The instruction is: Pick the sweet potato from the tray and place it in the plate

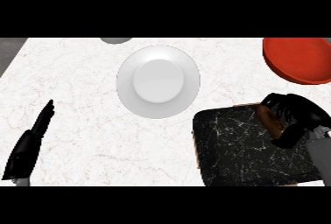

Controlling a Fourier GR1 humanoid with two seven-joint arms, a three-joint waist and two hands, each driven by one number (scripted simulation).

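Observation:
A brown sweet potato (266, 119) lies at the far right corner of the black marbled tray (245, 148); most of it shows. My right hand (294, 114) is over it with fingers and thumb curled round it, hiding its right side. The white plate (158, 81) sits on the counter to the upper left of the tray, with nothing on it. My left hand (31, 142) rests at the left edge, fingers straight and pointing away, holding nothing.
A red bowl (300, 58) stands at the far right, just behind my right hand. A grey round object (116, 40) peeks in at the counter's far edge. The white marble counter (77, 96) stretches between my left hand and the plate.

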